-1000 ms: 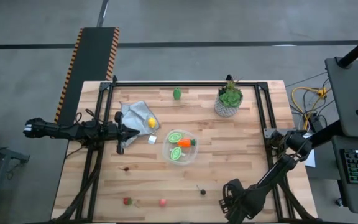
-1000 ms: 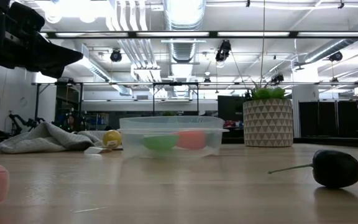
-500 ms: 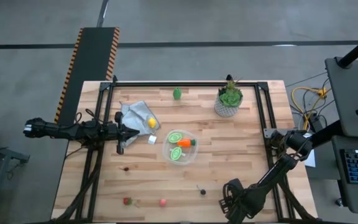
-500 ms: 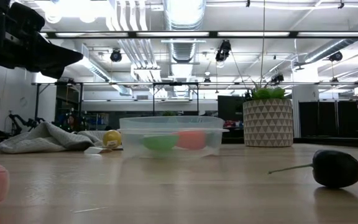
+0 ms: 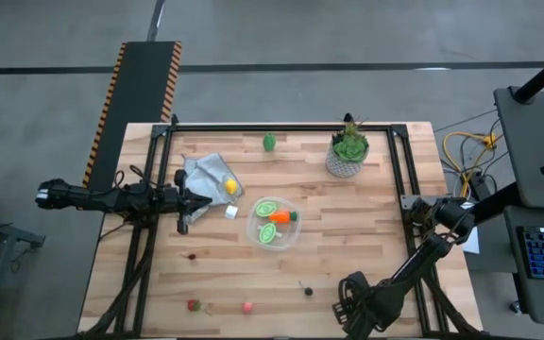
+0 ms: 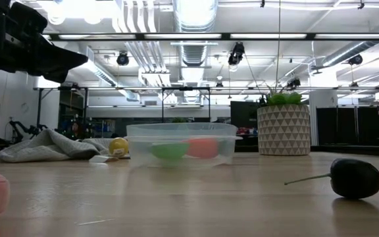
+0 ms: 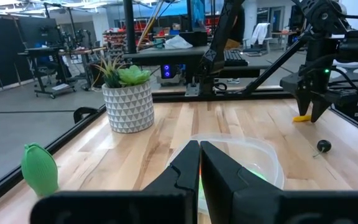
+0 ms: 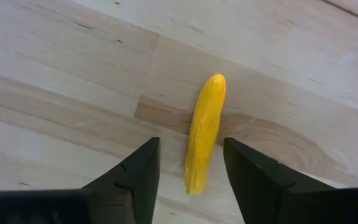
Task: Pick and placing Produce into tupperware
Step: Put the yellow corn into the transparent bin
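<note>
The clear tupperware point(image 5: 274, 224) stands mid-table and holds green and orange produce point(image 5: 277, 216). More produce lies loose: a green piece point(image 5: 269, 143) at the far edge, a red one point(image 5: 194, 304), a pink one point(image 5: 247, 306) and a dark stemmed one point(image 5: 308, 291) near the front. My right gripper point(image 8: 190, 149) points down at the front right, open. Its fingers stand on either side of a long yellow piece point(image 8: 204, 130) lying flat on the wood, apart from it. My left gripper point(image 7: 199, 163) hovers level left of the tupperware, shut and empty.
A potted plant point(image 5: 348, 153) stands at the far right. A grey cloth point(image 5: 204, 175) with a yellow piece point(image 5: 229, 186) on it lies at the left, with a small white cube point(image 5: 231, 212) beside it. A black frame rail point(image 5: 281, 126) runs along the far edge.
</note>
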`<move>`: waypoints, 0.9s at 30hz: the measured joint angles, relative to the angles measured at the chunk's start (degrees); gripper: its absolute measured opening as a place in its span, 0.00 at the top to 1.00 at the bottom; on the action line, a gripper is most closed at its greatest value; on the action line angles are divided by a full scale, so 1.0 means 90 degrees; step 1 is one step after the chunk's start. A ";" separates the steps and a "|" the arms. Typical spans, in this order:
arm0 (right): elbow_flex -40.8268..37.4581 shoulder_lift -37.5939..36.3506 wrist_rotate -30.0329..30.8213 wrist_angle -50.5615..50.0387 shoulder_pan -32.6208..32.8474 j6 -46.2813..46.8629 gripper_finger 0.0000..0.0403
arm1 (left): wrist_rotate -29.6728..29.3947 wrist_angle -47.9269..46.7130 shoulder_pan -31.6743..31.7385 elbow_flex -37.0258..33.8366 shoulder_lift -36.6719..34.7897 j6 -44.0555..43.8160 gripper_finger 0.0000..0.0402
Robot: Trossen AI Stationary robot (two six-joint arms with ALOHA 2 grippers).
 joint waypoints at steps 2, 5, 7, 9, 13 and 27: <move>-0.0010 0.0000 -0.0006 0.0000 0.0000 0.0000 0.64 | 0.0000 -0.0005 0.0000 0.0000 0.0003 0.0000 1.00; -0.0013 0.0000 -0.0110 0.0015 0.0000 -0.0006 0.70 | 0.0000 -0.0001 0.0000 0.0000 0.0006 0.0000 1.00; -0.0022 0.0000 -0.0190 0.0030 0.0002 -0.0083 0.75 | 0.0000 -0.0007 0.0000 0.0000 0.0004 0.0000 1.00; -0.0038 0.0000 -0.0260 0.0049 0.0015 -0.0100 0.79 | 0.0000 -0.0002 0.0000 0.0000 0.0004 0.0000 1.00; -0.0074 -0.0004 -0.0298 0.0088 0.0027 -0.0097 0.87 | 0.0000 -0.0002 0.0000 0.0000 -0.0001 0.0002 1.00; -0.0089 -0.0010 -0.0323 0.0113 0.0027 -0.0571 0.96 | 0.0000 -0.0007 0.0000 0.0000 0.0004 0.0002 1.00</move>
